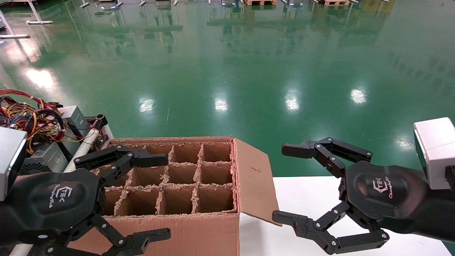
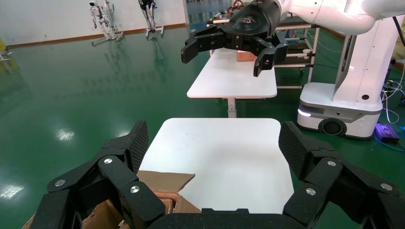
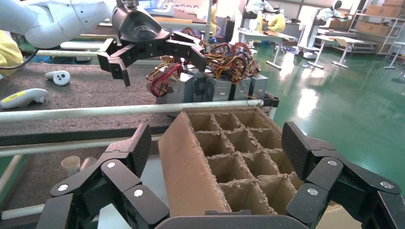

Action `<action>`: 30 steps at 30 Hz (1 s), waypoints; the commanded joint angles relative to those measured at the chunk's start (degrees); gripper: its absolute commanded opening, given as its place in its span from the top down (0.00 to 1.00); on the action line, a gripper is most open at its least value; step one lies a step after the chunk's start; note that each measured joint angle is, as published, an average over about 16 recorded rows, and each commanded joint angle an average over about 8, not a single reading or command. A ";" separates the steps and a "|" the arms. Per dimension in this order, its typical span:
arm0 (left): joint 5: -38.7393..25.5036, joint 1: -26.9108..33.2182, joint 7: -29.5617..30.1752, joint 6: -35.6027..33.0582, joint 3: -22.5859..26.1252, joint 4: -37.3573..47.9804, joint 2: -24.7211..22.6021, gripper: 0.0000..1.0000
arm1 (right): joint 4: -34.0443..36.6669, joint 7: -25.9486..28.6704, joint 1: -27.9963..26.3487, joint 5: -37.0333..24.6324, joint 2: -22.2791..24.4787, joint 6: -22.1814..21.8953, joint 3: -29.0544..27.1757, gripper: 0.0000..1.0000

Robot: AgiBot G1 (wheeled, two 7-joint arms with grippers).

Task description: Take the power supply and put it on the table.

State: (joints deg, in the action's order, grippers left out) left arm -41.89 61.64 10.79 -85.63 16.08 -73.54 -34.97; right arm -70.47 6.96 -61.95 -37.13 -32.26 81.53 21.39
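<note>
Grey power supplies (image 1: 44, 156) with red, yellow and black wire bundles lie at the far left, beyond a white rail; the right wrist view shows the power supplies (image 3: 224, 88) behind the box. My left gripper (image 1: 158, 197) hangs open and empty above the left side of the cardboard box (image 1: 181, 177), apart from the supplies. To the right, over the white table (image 1: 312, 199), my right gripper (image 1: 284, 183) is open and holds nothing. In the left wrist view the left gripper (image 2: 215, 143) frames the bare table (image 2: 224, 157). In the right wrist view the right gripper (image 3: 215, 143) frames the box (image 3: 229, 152).
The brown box of empty divider cells stands on the table's left part, its flap (image 1: 254, 177) folded out to the right. A white rail (image 1: 85, 145) runs between the box and the supplies. Glossy green floor (image 1: 249, 71) lies beyond. A second white table (image 2: 234, 78) stands farther off.
</note>
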 commanded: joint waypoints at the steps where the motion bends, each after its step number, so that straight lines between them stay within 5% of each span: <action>1: 0.00 0.00 0.00 0.00 0.00 0.00 0.00 0.00 | 0.00 0.00 0.00 0.00 0.00 0.00 0.00 0.00; 30: 0.00 0.00 0.00 0.00 0.00 0.00 0.00 0.00 | 0.00 0.00 0.00 0.00 0.00 0.00 0.00 0.00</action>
State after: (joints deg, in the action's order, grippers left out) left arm -41.88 61.64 10.79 -85.64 16.08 -73.54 -34.97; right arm -70.47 6.96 -61.95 -37.13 -32.26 81.53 21.39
